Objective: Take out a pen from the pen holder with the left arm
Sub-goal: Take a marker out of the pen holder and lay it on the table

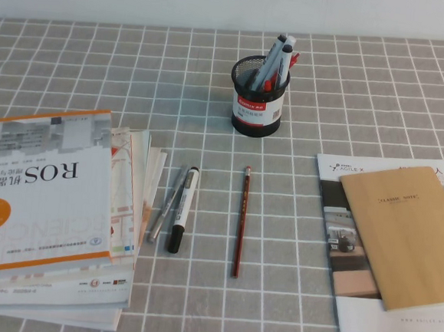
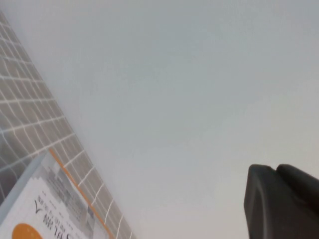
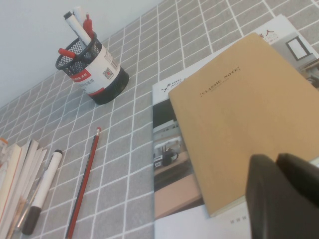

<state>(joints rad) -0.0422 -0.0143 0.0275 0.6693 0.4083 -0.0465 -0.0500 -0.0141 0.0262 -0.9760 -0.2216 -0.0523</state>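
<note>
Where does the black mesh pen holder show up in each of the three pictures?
High view: pen holder upper centre, beyond the red pencil.
Left wrist view: not in it; just the shut left tool and a book.
Right wrist view: pen holder beyond the same pencil, well away from the shut right tool.
Shared landmark: the grey checked tablecloth.

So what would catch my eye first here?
The black mesh pen holder, bristling with pens, stands at the far middle of the grey checked table. A thick ROS book lies at the near left and a brown notebook at the right, with a marker and a red pencil between them. The left gripper is held back from the book, the right gripper from the notebook, both with fingers shut.
</note>
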